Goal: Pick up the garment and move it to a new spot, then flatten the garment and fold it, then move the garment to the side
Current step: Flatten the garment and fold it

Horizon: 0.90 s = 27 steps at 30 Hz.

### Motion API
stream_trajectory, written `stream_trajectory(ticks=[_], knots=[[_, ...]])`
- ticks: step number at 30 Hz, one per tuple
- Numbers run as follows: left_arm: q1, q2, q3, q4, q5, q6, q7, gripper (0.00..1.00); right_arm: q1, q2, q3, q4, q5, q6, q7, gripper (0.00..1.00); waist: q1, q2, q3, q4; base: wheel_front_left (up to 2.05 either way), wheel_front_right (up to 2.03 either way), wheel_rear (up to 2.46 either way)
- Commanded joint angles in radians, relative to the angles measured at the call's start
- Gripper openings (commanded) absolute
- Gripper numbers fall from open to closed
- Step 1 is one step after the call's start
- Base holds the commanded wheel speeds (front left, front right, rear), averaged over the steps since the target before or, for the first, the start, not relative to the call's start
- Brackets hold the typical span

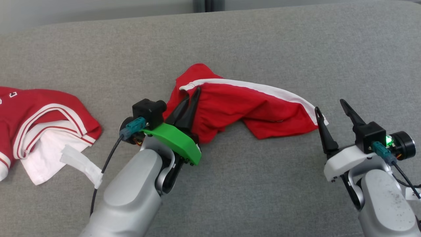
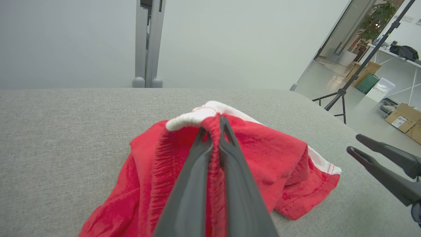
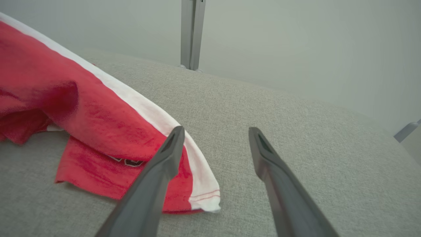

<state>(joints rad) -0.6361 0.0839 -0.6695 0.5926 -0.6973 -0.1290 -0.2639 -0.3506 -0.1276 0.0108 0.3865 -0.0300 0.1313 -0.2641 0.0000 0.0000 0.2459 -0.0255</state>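
**Left Gripper Had the Waistband, Right One Waited Open**

Nearest the front edge of the grey cushion [image 1: 263,191], two pale forearms reached in side by side. The left gripper [image 1: 193,94], on its green bracket [image 1: 174,141], was clamped tight on the gathered waistband of the red garment [image 1: 250,105], with a ridge of elastic bunched between the two dark fingers. It seemed a sensible hold, since that thick hem looked unlikely to slip in a lift.

Toward the cushion's right side, the right gripper [image 1: 329,106] had its fingers spread wide and held nothing. Its inner finger sat just beside the white-striped leg hem, seemingly lined up to take that corner so the cloth could be stretched between both arms.

The garment lay crumpled across the cushion's middle, mostly resting on it and not yet flattened, so the pick-up looked barely begun. At the cushion's left end lay a second red-and-white jersey [image 1: 49,115], well apart. Beyond the cushion's far edge rose a grey metal post [image 1: 205,5].
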Motion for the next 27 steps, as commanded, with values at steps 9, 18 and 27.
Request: stream_trajectory(ticks=[9, 18, 27], knots=[[0.153, 0.083, -0.036, -0.074, -0.015, -0.003, -0.001, 0.00, 0.102, 0.001, -0.003, 0.028, 0.024, -0.001, 0.000, 1.00, 0.0000, 0.0000, -0.144, 0.078, 0.00, 0.00, 0.00], [0.329, 0.140, -0.017, -0.008, -0.065, -0.003, -0.001, 0.00, 0.162, 0.013, 0.006, 0.041, 0.036, -0.001, 0.000, 1.00, 0.0000, 0.0000, -0.192, 0.080, 0.00, 0.00, 0.00], [0.425, 0.126, 0.174, -0.020, 0.055, -0.003, -0.001, 1.00, 0.192, 0.034, 0.018, 0.039, 0.050, -0.001, 0.000, 1.00, 0.0000, 0.0000, -0.206, 0.060, 0.00, 0.00, 0.00]])
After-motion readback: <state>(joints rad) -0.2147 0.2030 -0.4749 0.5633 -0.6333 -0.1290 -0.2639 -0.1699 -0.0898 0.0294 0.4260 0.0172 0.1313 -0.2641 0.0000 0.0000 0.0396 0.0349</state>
